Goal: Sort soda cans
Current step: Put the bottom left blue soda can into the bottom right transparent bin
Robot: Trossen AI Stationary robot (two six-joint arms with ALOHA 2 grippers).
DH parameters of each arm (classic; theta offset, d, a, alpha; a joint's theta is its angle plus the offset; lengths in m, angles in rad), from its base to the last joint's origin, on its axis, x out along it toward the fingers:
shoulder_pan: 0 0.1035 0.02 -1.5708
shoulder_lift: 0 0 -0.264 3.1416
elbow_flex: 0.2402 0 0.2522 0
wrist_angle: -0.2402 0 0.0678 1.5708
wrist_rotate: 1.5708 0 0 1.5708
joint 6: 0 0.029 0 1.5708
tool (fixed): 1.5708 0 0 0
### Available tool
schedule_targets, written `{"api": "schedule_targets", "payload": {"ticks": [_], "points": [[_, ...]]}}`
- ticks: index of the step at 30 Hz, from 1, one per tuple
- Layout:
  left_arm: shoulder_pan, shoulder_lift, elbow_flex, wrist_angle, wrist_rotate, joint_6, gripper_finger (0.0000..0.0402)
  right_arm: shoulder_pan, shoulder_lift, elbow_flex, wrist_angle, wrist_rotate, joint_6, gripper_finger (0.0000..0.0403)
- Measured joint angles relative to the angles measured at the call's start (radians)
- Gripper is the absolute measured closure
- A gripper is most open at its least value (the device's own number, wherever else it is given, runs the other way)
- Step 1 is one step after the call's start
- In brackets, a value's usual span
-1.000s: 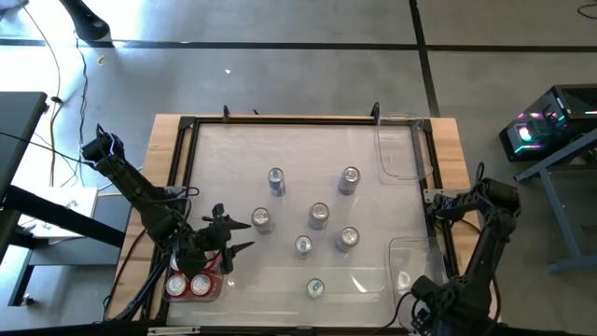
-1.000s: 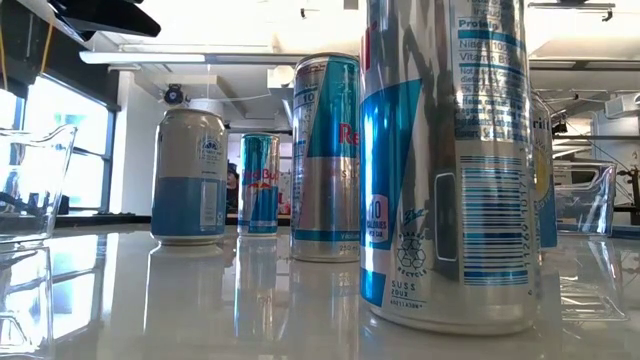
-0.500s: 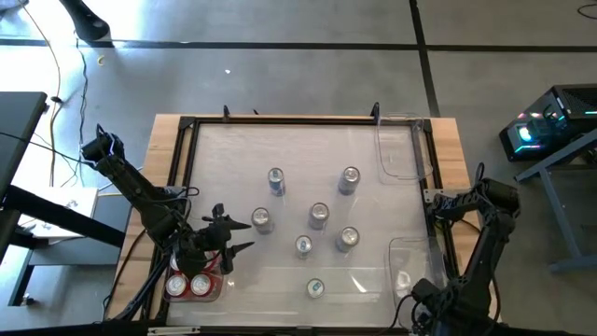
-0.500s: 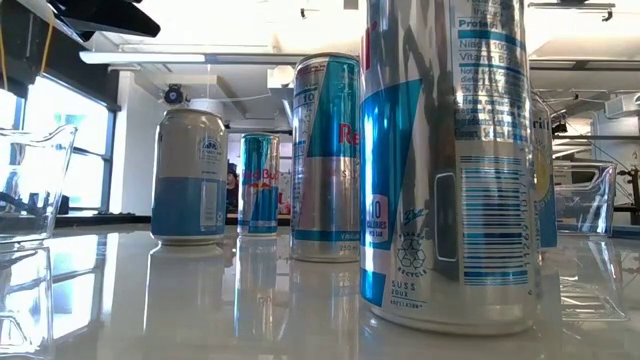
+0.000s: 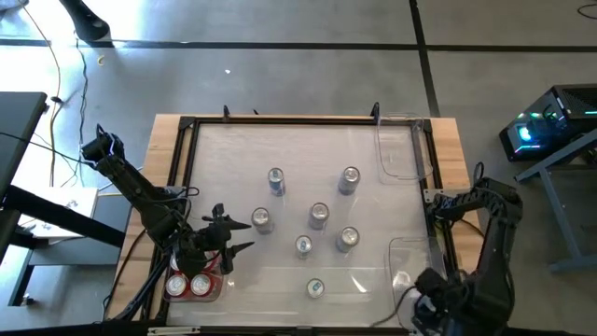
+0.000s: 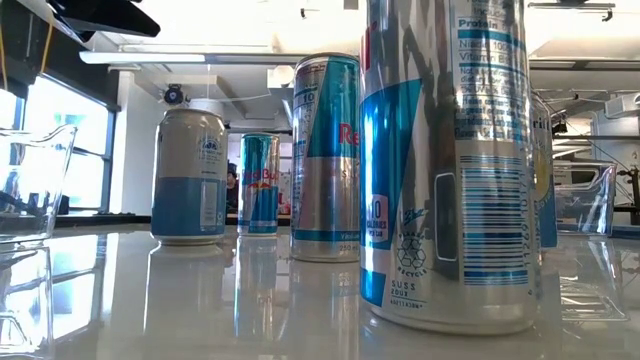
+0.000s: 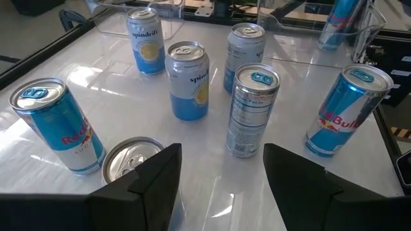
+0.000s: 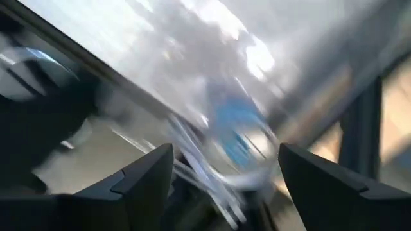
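Note:
Several silver and silver-blue soda cans (image 5: pixel 319 216) stand upright mid-table; the low view shows the closest one (image 6: pixel 450 160) large. Several red cans (image 5: pixel 187 285) stand in the near left clear bin. One more can (image 5: pixel 403 279) is in the near right bin. My left gripper (image 5: pixel 233 237) hovers open by the near left bin, fingers pointing at the cans; a tall silver can (image 7: pixel 253 110) is straight ahead of it (image 7: pixel 221 183). My right gripper (image 8: pixel 225 186) is open at the table's near right corner, with a blurred silver-blue can (image 8: pixel 236 138) ahead behind clear plastic.
A third clear bin (image 5: pixel 401 149) sits at the far right corner. A black frame (image 5: pixel 280 119) runs around the glossy white table top. The near left bin's wall (image 6: pixel 30 180) and a right bin (image 6: pixel 585 195) show in the low view. Bare table lies along the far edge.
My right arm has shifted at the near right corner, its wrist section now sitting a little differently over the bin; its wrist view is smeared by motion. The left arm and all cans have kept still.

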Motion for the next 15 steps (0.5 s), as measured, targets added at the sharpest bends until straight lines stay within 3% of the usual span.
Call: {"api": "schedule_targets", "payload": {"ticks": [3,8,15], "points": [[0.0,0.0,0.0,0.0,0.0,0.0,0.0188,-0.043,0.0,0.043,-0.02,0.136,-0.059,0.0123],[0.0,0.0,0.0,0.0,0.0,0.0,0.0188,-0.151,0.016,0.046,0.051,0.241,-0.291,0.0123],[0.0,0.0,0.0,-0.001,0.0,0.0,0.0188,-0.329,0.102,0.045,0.49,0.515,-0.845,0.0123]]}}
